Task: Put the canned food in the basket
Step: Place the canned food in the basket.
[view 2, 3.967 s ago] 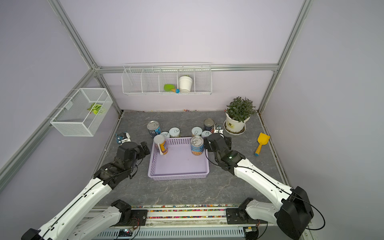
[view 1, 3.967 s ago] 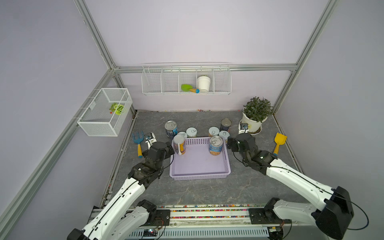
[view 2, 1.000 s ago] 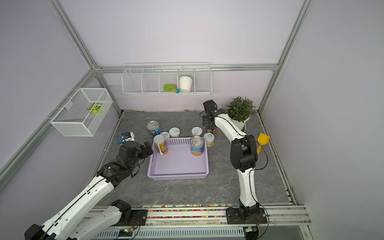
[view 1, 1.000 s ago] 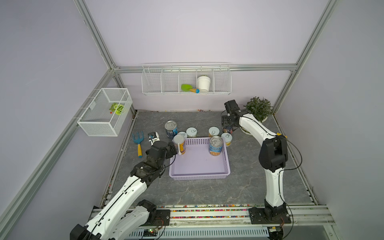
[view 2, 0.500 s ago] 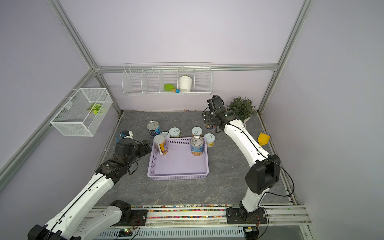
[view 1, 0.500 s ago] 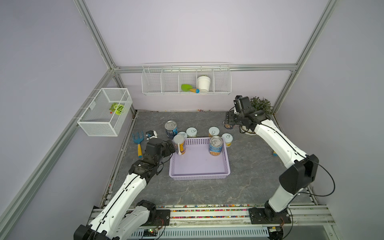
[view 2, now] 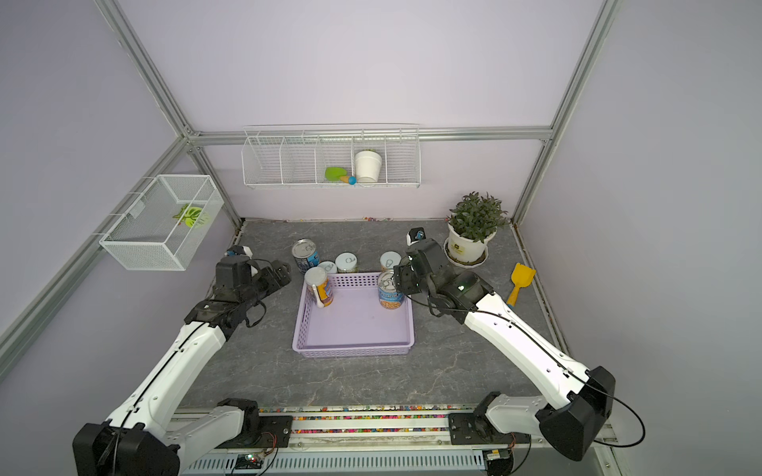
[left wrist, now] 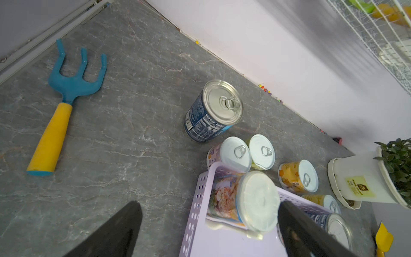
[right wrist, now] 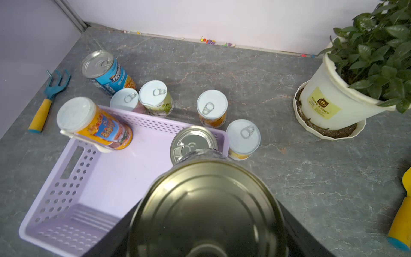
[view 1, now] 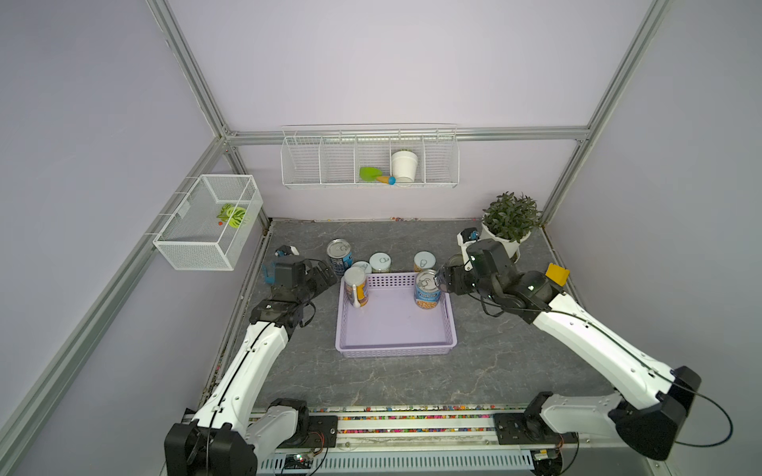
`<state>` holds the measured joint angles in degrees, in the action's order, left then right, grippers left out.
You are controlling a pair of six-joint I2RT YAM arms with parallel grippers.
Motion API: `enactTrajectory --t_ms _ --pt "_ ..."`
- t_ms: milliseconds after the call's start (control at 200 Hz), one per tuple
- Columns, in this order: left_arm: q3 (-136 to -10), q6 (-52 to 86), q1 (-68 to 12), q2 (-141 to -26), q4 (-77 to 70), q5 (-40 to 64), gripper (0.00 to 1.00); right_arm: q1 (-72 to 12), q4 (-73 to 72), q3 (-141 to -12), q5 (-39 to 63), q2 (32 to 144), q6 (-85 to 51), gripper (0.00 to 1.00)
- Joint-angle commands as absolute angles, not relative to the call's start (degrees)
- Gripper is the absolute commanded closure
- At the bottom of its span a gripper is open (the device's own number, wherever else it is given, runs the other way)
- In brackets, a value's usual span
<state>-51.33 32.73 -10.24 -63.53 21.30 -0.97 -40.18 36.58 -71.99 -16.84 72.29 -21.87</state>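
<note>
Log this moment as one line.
left gripper: open, beside basket | right gripper: holding can at basket edge | in basket: two cans | on table: five cans

1. Plain pale lilac walls (view 1: 371, 62) enclose the space, evenly lit.
2. Dark grey marbled stone-look floor (view 1: 371, 383).
3. Silver aluminium frame struts (view 1: 515, 133) line the corners.
4. White wire wall rack (view 1: 317, 165) hangs on the back wall; white mesh box (view 1: 198, 251) on a side wall.

2 cans (view 1: 427, 288) in basket (view 1: 396, 350); 5 tins (view 1: 380, 261) on table.
</note>
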Motion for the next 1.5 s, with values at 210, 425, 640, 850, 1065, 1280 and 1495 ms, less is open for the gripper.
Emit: enactTrajectory --t_ms 210,425,640,850,1065,1280,1495 --pt "-59.3 32.4 -9.9 -70.1 23.0 -1.2 0.00 -42.4 27.9 -65.2 -15.8 68.5 -24.0 0.63" --pt "-63.4 32.0 -9.9 -74.3 25.3 -1.8 0.00 -46.2 26.2 -63.7 -15.4 70.1 -23.1 0.63" --pt "-64.6 31.5 -9.9 -76.0 25.8 -2.5 0.00 -48.4 26.0 -63.7 -15.9 74.8 -23.5 0.64" --pt "-64.4 31.6 -9.9 -76.3 25.8 -2.1 0.00 -48.4 25.3 -62.7 -15.9 77.6 -24.2 0.64" --pt "-64.3 31.7 -9.9 -76.6 25.8 -1.5 0.00 -48.4 27.2 -63.5 -21.4 80.9 -26.0 0.64" --pt "-64.2 31.8 -9.9 -76.4 25.8 -1.1 0.00 -48.4 24.5 -63.7 -23.5 85.6 -25.2 0.64" --pt "-64.0 31.9 -9.9 -76.5 25.6 -1.2 0.00 -48.4 22.7 -64.2 -26.7 89.5 -24.7 0.65"
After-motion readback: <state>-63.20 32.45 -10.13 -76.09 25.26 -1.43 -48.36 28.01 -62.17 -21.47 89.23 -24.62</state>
